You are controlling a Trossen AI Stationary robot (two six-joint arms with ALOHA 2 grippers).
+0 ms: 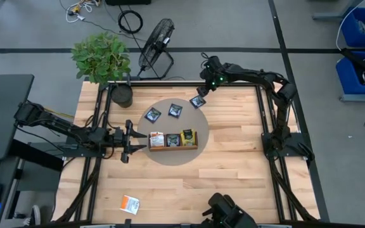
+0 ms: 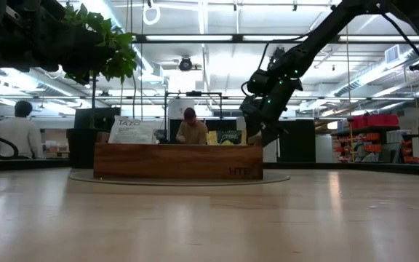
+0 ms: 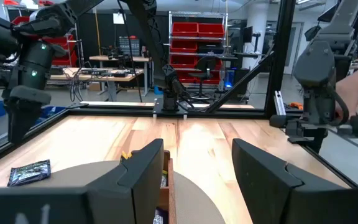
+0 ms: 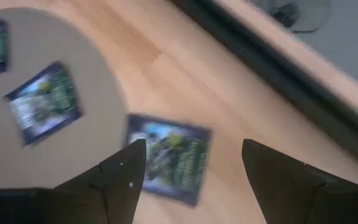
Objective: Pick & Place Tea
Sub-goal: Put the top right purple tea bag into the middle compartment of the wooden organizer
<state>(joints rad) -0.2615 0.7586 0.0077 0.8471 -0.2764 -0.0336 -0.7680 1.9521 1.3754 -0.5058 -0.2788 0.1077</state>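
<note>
A long wooden tray [image 1: 173, 146] stands on a round grey mat [image 1: 170, 158], with tea sachets upright in its compartments [image 2: 133, 131]. Three navy sachets lie flat on the mat's far side [image 1: 153, 114] [image 1: 175, 111] [image 1: 198, 101]. The rightmost one [image 4: 169, 155] lies over the mat's edge, partly on bare wood. My right gripper [image 4: 192, 146] hangs open above it, slanting down, clear of it [image 1: 206, 88]. My left gripper [image 1: 141, 142] stands open and level just off the tray's left end [image 3: 165, 177]. An orange-and-white sachet [image 1: 130, 202] lies near the front edge.
A potted plant [image 1: 121, 95] stands at the table's far left corner, and a floor fan [image 1: 156, 44] behind the table. Black frame posts run along the left and right sides [image 1: 268, 120]. People sit in the room beyond [image 2: 191, 127]. Bare wood lies right of the mat.
</note>
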